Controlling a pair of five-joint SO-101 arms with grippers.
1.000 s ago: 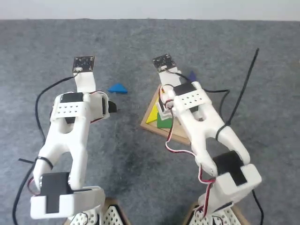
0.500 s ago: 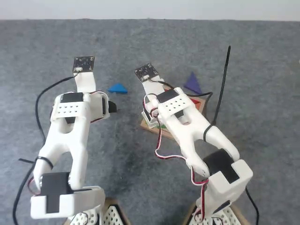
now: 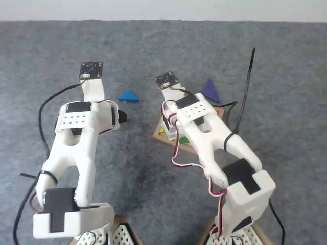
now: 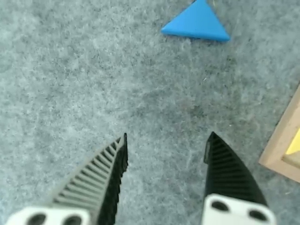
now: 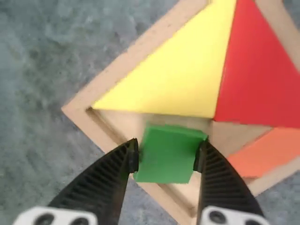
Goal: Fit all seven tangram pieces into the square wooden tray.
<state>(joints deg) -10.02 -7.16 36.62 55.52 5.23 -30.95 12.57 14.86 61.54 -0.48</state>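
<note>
A grey, felt-like mat point(image 3: 153, 46) covers the table, with a pale strip of wall along the top edge of the high view.

The square wooden tray point(image 5: 135, 56) lies corner-on. In the high view it sits just right of centre, mostly covered by the right arm point(image 3: 214, 138). Inside it, the right wrist view shows a yellow triangle point(image 5: 183, 79) across the upper middle of the frame. A red triangle point(image 5: 253, 79) touches it along one edge at the upper right, and an orange piece point(image 5: 267, 150) lies at the right edge.

Below the yellow triangle is a bare wooden gap, and there the green square point(image 5: 166, 157) is pinched between the two fingers of the right gripper point(image 5: 167, 147). One finger presses each side of it. The square overlaps the tray's lower rim, and I cannot tell whether it touches the tray floor.

Two pieces lie loose on the mat. A blue triangle point(image 3: 128, 96) sits left of the tray, between the two arms, and a purple triangle point(image 3: 210, 90) lies just beyond the tray's far corner.

The left arm point(image 3: 76, 138) stands in the left half of the high view. The left gripper point(image 4: 167, 136) is spread wide with nothing between its fingers, above bare mat. The blue triangle is at the top of its wrist view, and a corner of the tray is at the right edge.
</note>
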